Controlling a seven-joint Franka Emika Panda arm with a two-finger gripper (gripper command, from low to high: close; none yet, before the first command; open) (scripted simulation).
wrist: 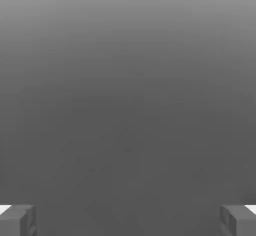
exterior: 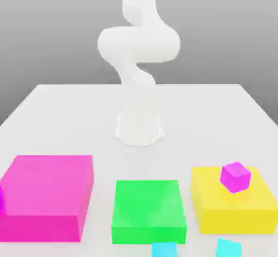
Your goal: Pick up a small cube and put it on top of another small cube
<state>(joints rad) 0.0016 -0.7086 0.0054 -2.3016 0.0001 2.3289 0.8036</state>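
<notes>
Two small cyan cubes lie on the white table at the near edge of the exterior view, both cut off by the frame. One small cube (exterior: 164, 249) sits just in front of the green block. The other small cube (exterior: 228, 247) sits in front of the yellow block. In the hand view my gripper (wrist: 128, 222) is open, its grey fingertips (wrist: 17, 220) far apart with nothing between them, against plain grey background. The white arm (exterior: 138, 44) rises from its base and leaves the frame upward.
Three big flat blocks stand in a row near the front: magenta (exterior: 46, 193) at the exterior view's left, green (exterior: 147, 210) in the middle, yellow (exterior: 233, 207) at the right. A small magenta cube (exterior: 235, 176) rests on the yellow block. The arm's base (exterior: 139, 128) stands behind them.
</notes>
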